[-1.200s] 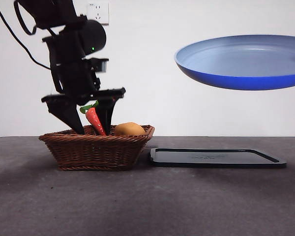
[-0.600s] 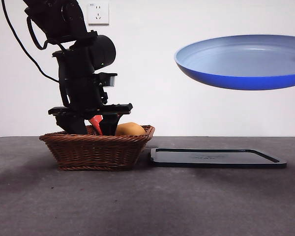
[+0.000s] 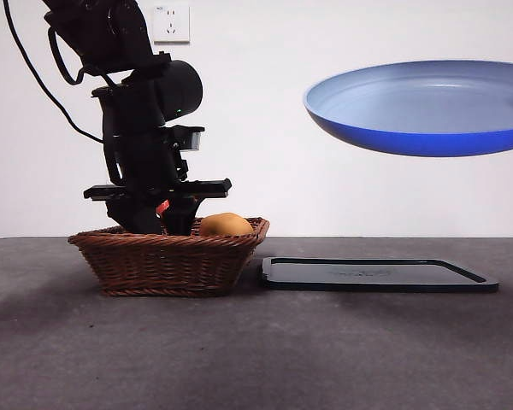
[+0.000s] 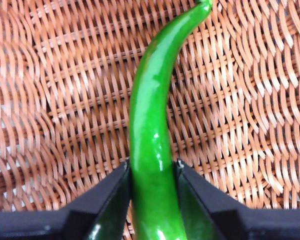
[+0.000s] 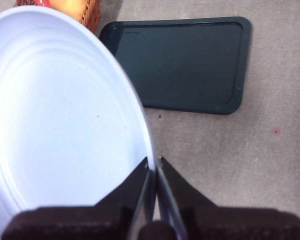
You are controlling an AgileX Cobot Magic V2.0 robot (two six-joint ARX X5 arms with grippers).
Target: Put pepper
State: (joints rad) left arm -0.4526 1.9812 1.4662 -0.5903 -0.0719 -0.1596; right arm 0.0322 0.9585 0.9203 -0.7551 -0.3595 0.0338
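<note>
The left gripper (image 4: 153,172) sits down in the basket (image 3: 167,256), jaws closed against both sides of the pepper (image 4: 151,125), which lies on the wicker floor. The hold is near the thick end — glossy skin could slip, or the long tip swing and catch the rim. The right gripper (image 5: 153,167) pinches the plate (image 5: 60,115) aloft — a tilt there would spoil any drop.
</note>
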